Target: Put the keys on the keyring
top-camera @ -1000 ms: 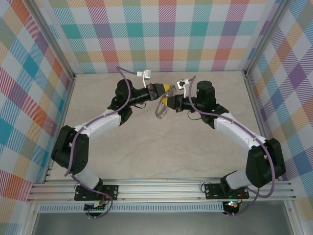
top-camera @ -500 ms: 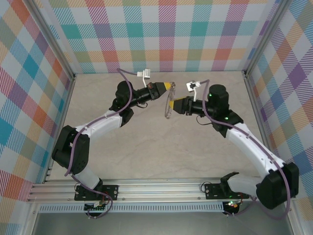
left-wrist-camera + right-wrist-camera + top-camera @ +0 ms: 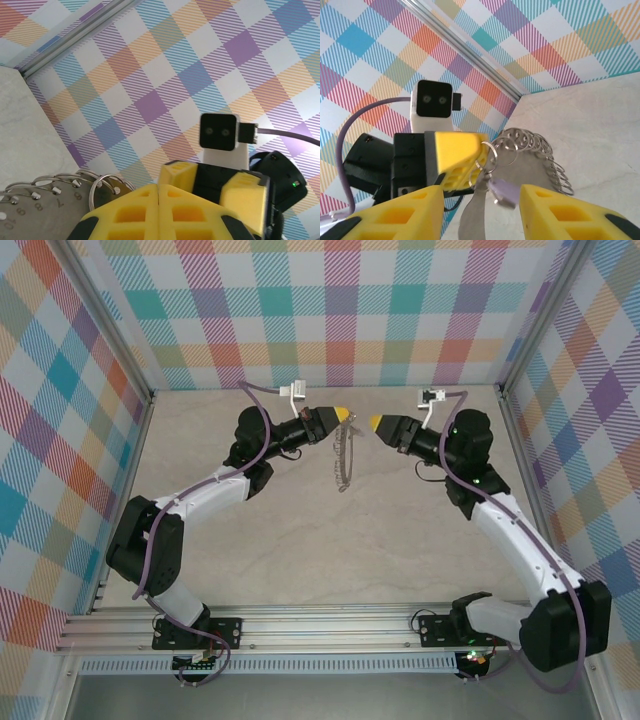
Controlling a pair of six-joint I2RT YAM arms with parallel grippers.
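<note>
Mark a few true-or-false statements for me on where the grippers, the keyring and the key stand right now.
1. The left gripper is shut on the keyring. True.
2. The right gripper grips the keyring too. False: its fingers are open and it stands apart from the keyring.
3. The keyring lies flat on the table. False: it hangs on edge from the left gripper, above the table.
4. The lilac key hangs from the keyring, close to the left gripper's fingertips. True.
</note>
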